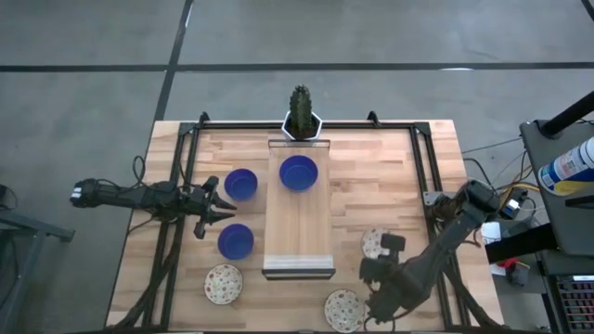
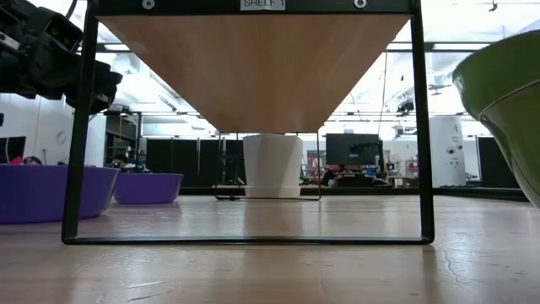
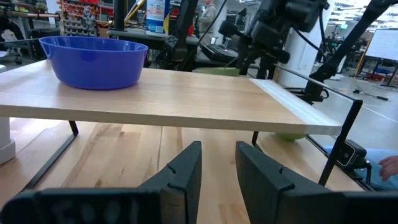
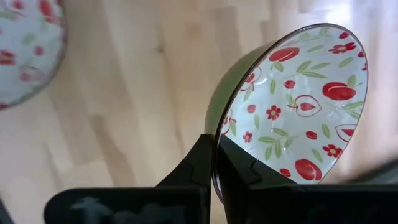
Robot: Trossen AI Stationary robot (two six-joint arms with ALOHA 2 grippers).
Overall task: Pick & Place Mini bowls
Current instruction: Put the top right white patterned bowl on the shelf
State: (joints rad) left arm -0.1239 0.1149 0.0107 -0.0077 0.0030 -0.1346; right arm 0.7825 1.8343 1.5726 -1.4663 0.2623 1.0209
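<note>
Gripping a speckled bowl (image 4: 292,106) by its rim, your right claw (image 4: 214,165) must next carry it onto the shelf (image 1: 299,218); left claw (image 3: 217,168) waits part open by the blue bowls.

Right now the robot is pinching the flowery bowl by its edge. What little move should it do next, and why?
Probably lift it a bit higher first. The right gripper is clamped on the rim of a speckled bowl, which hangs tilted close above the table. One blue bowl already sits on the wooden shelf, so this one likely has to rise above the shelf top before moving over.
</note>
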